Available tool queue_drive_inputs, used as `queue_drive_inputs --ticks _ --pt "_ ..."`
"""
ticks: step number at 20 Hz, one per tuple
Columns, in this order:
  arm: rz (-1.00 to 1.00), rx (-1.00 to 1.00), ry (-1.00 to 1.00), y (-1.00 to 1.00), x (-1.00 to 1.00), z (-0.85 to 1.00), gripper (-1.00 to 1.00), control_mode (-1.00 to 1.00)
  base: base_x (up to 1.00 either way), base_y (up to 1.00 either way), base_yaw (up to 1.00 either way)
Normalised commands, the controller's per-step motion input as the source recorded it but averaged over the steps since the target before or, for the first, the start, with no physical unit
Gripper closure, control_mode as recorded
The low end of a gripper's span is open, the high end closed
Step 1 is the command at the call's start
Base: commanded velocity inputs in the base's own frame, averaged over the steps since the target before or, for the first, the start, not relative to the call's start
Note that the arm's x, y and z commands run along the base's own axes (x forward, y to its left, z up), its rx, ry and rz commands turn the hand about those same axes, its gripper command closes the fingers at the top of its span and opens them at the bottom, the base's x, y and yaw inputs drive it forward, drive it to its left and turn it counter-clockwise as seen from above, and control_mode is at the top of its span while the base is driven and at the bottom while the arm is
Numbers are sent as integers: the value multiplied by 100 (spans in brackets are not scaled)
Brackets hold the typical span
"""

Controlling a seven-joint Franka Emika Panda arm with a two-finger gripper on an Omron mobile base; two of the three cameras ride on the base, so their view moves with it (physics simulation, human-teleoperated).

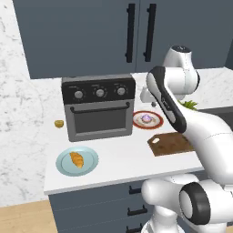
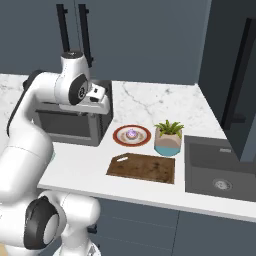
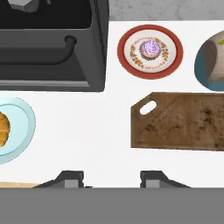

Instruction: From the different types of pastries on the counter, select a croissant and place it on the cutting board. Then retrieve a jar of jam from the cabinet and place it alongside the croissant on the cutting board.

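Observation:
The croissant (image 1: 77, 159) (image 3: 2, 129) lies on a pale blue plate (image 1: 88, 164) at the front left of the counter (image 1: 123, 159). A purple-frosted pastry (image 1: 147, 119) (image 3: 150, 48) sits on a red-rimmed plate (image 3: 131, 61). The cutting board (image 1: 170, 144) (image 2: 142, 167) (image 3: 183, 122) lies bare on the right. My gripper (image 3: 111, 178) hangs high over the counter between plate and board, open, nothing between its fingertips (image 3: 70, 178). The cabinet (image 1: 91, 36) above has both doors shut, so the jar of jam is hidden.
A black toaster oven (image 1: 99, 107) stands at the back left, a small yellow object (image 1: 58, 123) beside it. A potted plant (image 2: 169, 137) sits right of the pastry plate. A dark sink (image 2: 220, 172) lies further right, under a tall dark unit (image 2: 235, 75).

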Motion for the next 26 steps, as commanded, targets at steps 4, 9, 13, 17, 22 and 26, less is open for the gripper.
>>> queue_drive_inputs --ticks 4,9,13,17,22,26 --pt "1 0 0 30 -16 -1 -100 -100 0 0 0" --pt "4 0 -12 89 -50 -13 -100 -100 0 0 0" --pt "5 0 -8 100 -49 -25 -100 -100 0 0 0" --pt "5 0 -6 100 -42 -45 -100 -100 0 0 0" --pt "2 -1 1 100 -6 -39 -100 -100 0 0 0" --pt "13 -4 14 80 1 -32 -100 -100 0 0 0"
